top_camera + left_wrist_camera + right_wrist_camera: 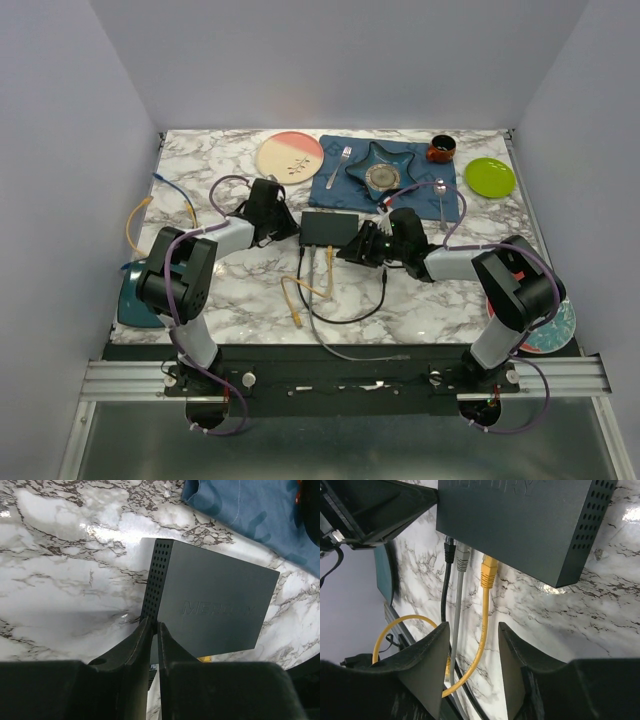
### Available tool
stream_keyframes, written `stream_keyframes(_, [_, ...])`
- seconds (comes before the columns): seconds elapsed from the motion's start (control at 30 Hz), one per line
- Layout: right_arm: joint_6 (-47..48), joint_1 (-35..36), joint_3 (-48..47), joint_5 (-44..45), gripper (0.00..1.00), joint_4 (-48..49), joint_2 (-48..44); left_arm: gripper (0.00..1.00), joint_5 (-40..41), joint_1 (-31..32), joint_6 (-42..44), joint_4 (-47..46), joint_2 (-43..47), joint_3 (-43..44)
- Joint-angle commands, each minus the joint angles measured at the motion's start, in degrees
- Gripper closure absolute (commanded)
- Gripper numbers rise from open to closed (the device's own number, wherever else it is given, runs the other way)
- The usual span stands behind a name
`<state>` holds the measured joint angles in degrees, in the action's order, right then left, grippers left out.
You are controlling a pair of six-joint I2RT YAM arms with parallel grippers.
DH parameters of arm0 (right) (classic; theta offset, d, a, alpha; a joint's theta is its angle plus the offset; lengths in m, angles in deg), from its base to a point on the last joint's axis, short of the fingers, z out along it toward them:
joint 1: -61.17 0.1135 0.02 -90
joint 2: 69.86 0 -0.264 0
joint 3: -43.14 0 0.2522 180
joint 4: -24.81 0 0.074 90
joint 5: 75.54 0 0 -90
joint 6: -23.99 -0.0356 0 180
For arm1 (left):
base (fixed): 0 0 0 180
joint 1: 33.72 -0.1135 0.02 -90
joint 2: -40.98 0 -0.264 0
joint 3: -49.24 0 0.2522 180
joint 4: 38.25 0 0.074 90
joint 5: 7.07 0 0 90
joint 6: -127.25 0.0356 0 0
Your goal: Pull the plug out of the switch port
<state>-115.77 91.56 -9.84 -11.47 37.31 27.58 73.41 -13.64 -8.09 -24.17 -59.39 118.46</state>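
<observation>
The black switch (pixel 330 228) lies mid-table; it also shows in the left wrist view (pixel 215 605) and the right wrist view (pixel 520 520). Three plugs sit in its near edge: black (pixel 449 550), grey (pixel 462 557) and yellow (pixel 488 572). My left gripper (pixel 152 625) is shut, its tips against the switch's perforated left corner; from above it is at the switch's left end (pixel 292 228). My right gripper (pixel 472 630) is open a short way in front of the plugs, with the yellow cable (pixel 482 640) and grey cable running between its fingers. From above it is at the switch's right near corner (pixel 352 248).
A blue placemat (pixel 335 185) behind the switch holds a star dish, fork and spoon. A pink plate (pixel 290 155), dark cup (pixel 440 149) and green plate (pixel 490 177) stand at the back. Cables loop toward the near edge (pixel 345 320). A teal plate (pixel 135 300) is left.
</observation>
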Motion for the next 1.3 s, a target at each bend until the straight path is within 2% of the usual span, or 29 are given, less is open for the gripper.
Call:
stream_keyframes(0.0, [-0.08,-0.07,-0.42,-0.08,0.48,2.30,0.29,0.82,1.87,1.80,-0.89,1.35,-1.31,-0.97])
stream_keyframes(0.43, [2.73,-0.07,3.45,3.34,0.48,-0.59,-4.45,0.84,3.10,4.45,-2.03,2.32,5.35,-6.68])
stream_keyframes(0.57, [3.79,-0.07,4.15,4.57,0.48,-2.52,-5.08,0.84,7.13,4.45,-1.59,5.30,10.45,-7.30])
stream_keyframes(0.63, [3.79,-0.07,3.72,4.14,0.48,-2.71,-4.46,0.78,12.49,4.45,-1.42,7.15,13.87,-6.51])
stream_keyframes(0.67, [3.62,-0.07,3.54,3.96,0.48,-2.18,-3.59,0.72,13.55,4.45,-1.33,7.24,14.76,-6.16])
stream_keyframes(0.73, [3.18,-0.07,3.01,3.52,0.48,-1.39,-2.71,0.64,14.18,4.45,-0.89,6.11,16.09,-4.40])
stream_keyframes(0.9, [2.56,-0.07,1.08,2.99,0.48,-0.77,1.15,0.62,5.48,5.32,-0.36,1.36,10.74,1.39])
stream_keyframes(1.07, [1.68,-0.07,-1.03,2.29,0.48,0.10,3.88,0.73,2.67,7.87,-0.71,-0.05,3.79,2.81])
stream_keyframes(1.27, [0.19,-0.07,-2.61,1.85,0.48,1.60,5.90,0.78,1.70,9.02,-1.24,-2.16,-0.69,2.46])
